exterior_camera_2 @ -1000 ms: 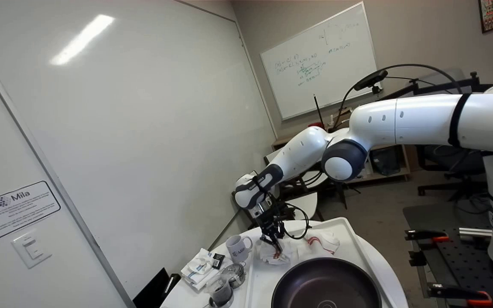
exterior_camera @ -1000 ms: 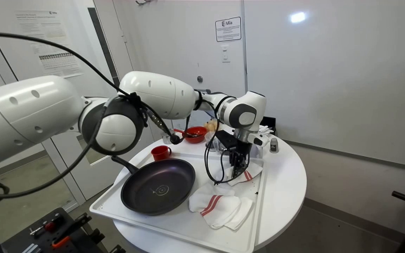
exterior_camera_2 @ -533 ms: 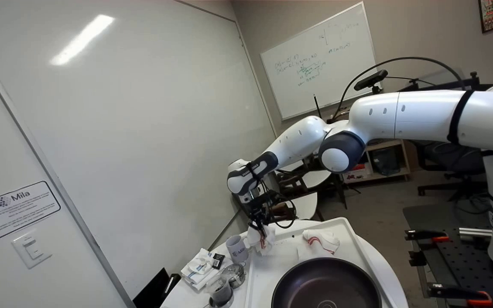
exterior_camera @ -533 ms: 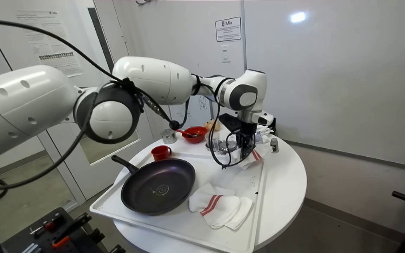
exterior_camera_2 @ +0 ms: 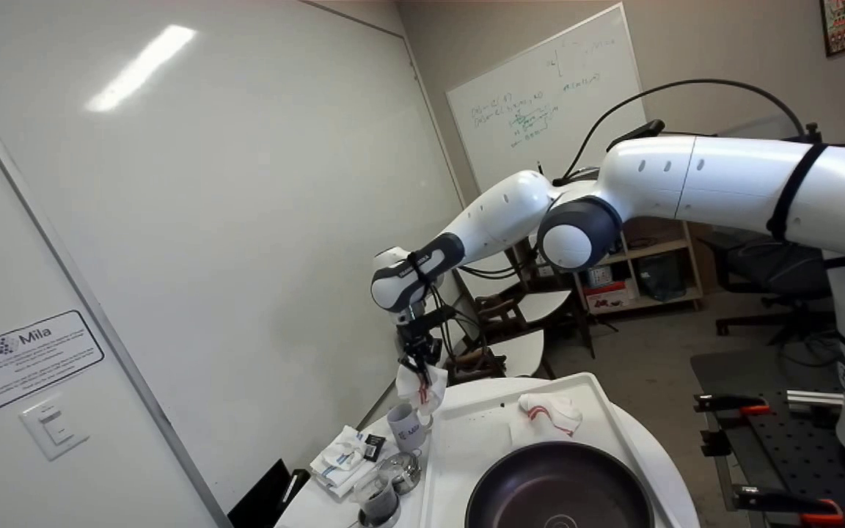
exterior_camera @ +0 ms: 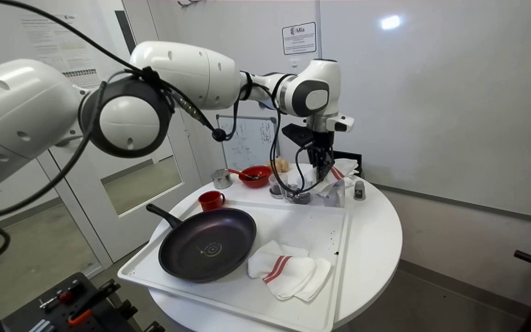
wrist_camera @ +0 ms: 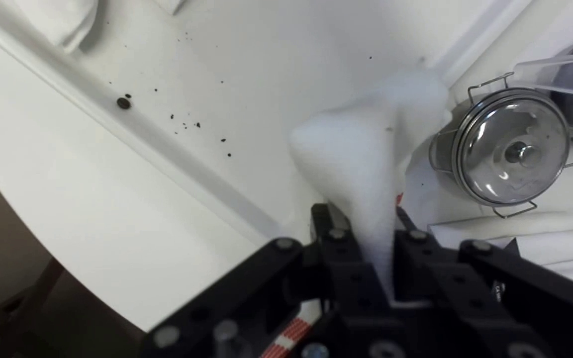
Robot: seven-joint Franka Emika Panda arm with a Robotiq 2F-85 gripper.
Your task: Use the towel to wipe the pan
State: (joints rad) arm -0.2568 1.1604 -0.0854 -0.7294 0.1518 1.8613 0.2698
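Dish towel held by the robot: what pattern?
White dish towel, two red stripes; clearest in an exterior view.

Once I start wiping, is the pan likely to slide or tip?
Probably slide: nothing visible clamps the pan to the tray. Tipping seems unlikely, since it sits low and wide. Its handle, jutting from one side, could make it swing.

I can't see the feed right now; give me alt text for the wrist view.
Gripper clamped on a blurred, red-striped white towel, seen over a white tray. Dark specks are scattered on the tray toward the upper left, and a lidded metal pot stands just off the tray at right.
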